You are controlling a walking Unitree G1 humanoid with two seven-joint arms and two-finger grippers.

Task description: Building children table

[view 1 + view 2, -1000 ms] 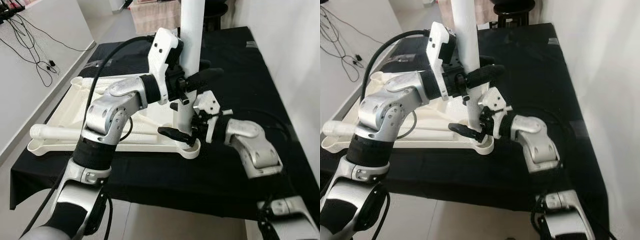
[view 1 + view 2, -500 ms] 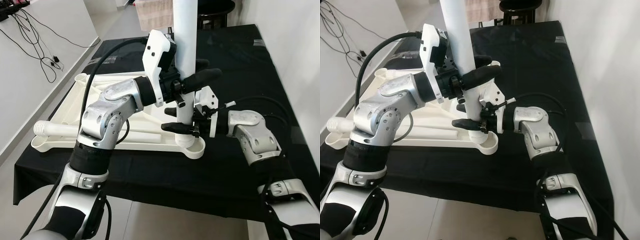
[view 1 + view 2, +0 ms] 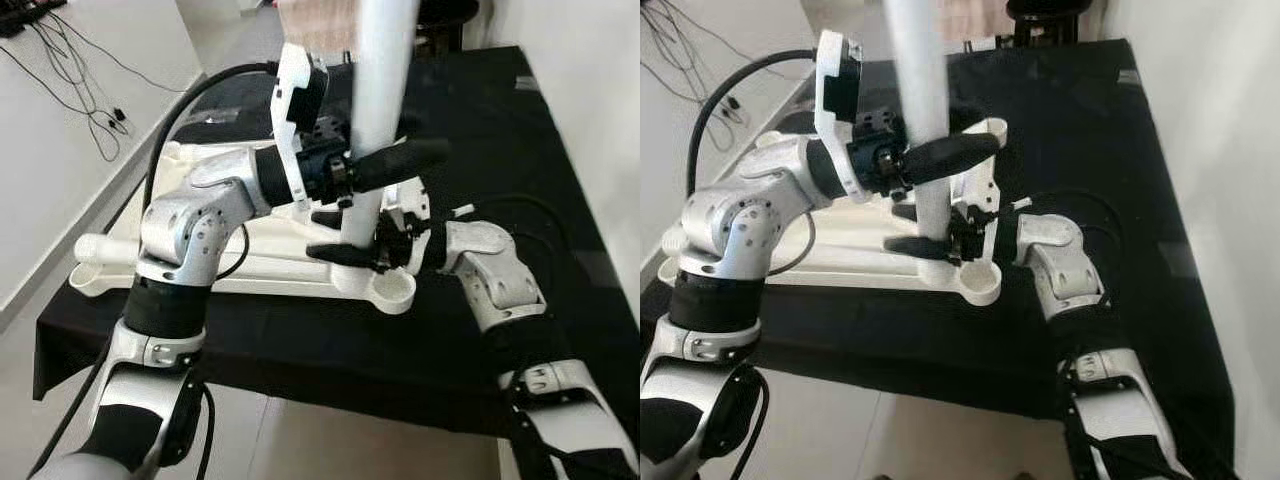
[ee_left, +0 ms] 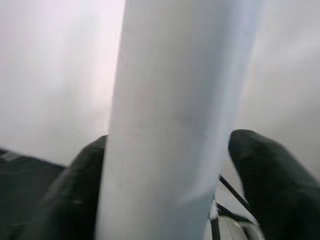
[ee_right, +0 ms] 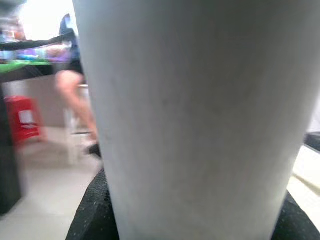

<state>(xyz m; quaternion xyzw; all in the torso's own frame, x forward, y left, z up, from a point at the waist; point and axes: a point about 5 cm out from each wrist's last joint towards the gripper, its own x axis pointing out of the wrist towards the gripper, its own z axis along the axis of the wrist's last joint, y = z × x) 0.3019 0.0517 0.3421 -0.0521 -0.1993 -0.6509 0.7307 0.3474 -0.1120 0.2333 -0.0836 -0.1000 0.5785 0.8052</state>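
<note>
Centre of frame: we have the tall white plastic table leg (image 3: 378,110) held upright beside an empty corner socket of the upturned white plastic tabletop (image 3: 190,272). Left gripper (image 3: 385,165) clamps it mid-shaft, right gripper (image 3: 350,255) near the base. Step looks like seating the leg; next, let go with the left gripper while the right holds it.

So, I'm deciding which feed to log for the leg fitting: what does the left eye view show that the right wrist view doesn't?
Left eye view alone: the left gripper and right gripper both clamped on the upright white table leg, the upturned white tabletop and black cloth.
Right wrist view alone: a red stool and a person's legs, blurred.
Both: the leg itself.
</note>
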